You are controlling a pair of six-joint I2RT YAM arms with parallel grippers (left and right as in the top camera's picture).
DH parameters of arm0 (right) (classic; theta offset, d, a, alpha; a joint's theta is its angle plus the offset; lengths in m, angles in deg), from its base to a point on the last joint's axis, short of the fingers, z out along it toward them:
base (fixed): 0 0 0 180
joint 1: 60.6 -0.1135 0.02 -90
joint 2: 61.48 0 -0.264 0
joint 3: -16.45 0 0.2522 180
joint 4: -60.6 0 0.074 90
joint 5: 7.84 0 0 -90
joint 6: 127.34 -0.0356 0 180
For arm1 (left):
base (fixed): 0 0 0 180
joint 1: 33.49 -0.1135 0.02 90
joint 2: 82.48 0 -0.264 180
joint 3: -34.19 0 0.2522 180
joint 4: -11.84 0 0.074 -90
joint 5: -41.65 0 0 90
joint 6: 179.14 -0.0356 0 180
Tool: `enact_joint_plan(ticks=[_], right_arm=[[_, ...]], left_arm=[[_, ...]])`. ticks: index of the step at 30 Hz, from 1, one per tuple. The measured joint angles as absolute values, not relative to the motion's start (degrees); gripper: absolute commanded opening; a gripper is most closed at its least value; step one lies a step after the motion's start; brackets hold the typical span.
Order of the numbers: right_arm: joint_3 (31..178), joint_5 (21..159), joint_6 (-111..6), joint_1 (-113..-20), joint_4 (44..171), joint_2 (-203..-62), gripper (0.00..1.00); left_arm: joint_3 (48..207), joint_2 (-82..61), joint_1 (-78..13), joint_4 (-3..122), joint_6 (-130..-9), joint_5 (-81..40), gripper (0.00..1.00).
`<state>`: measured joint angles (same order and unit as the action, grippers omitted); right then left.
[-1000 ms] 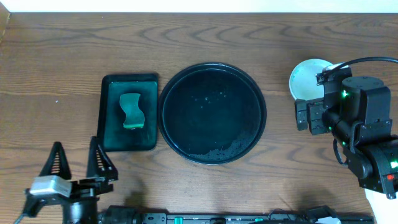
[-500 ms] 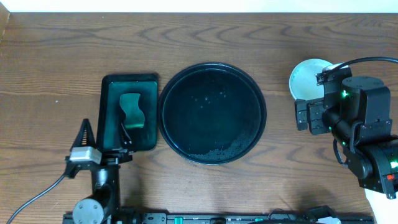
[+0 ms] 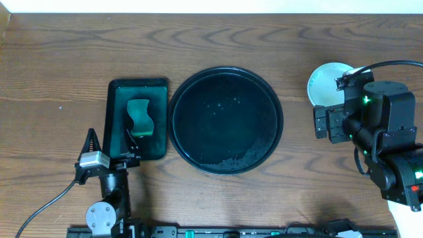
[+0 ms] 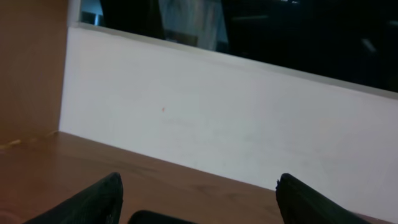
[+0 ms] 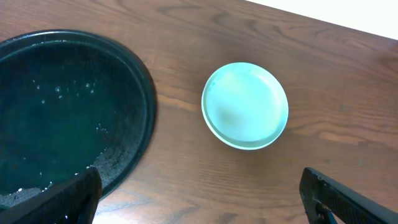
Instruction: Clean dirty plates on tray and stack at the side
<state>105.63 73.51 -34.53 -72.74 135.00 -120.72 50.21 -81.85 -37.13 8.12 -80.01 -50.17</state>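
Jaws first: your left gripper [image 3: 109, 137] stands with its two fingers spread wide and nothing between them, at the near left of the table, its tips over the near edge of the rectangular green tray [image 3: 116, 92]. Its wrist camera looks level toward the far wall, so from there you see only the two dark fingertips set well apart above the wood. On the green tray lies the green sponge [image 3: 139, 118], just beyond those fingertips and not touched by them. Moving right, the round black tray [image 3: 225, 120] sits just beside the green tray, its glossy floor speckled with droplets and a grainy wet patch along the near right rim. Right of it, well apart from its rim, the plates [image 5: 245, 106] rest on the bare tabletop [image 3: 53, 59] at the far right, stacked with a second rim showing under the top one; the top face looks pale teal and free of smears, and you cannot tell the count. Your right gripper [image 5: 199, 190] also has its fingers spread wide and holds nothing. The plates lie beyond its tips, roughly centred in the gap, with clear wood between.
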Motion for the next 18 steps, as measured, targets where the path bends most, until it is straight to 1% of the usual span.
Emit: enact_joint_plan(ticks=[7, 13, 18], right_arm=[[105.6, 73.5, -34.5, -72.7, 135.0, -120.7, 0.99], [105.6, 73.5, -34.5, -72.7, 135.0, -120.7, 0.99], [105.6, 73.5, -34.5, -72.7, 135.0, -120.7, 0.99]], left_arm=[[48.4, -81.9, -37.5, 11.6, -80.0, -50.2, 0.79], [48.3, -81.9, -37.5, 24.6, -80.0, -50.2, 0.80], [48.6, -81.9, -37.5, 26.5, -80.2, -49.8, 0.79]])
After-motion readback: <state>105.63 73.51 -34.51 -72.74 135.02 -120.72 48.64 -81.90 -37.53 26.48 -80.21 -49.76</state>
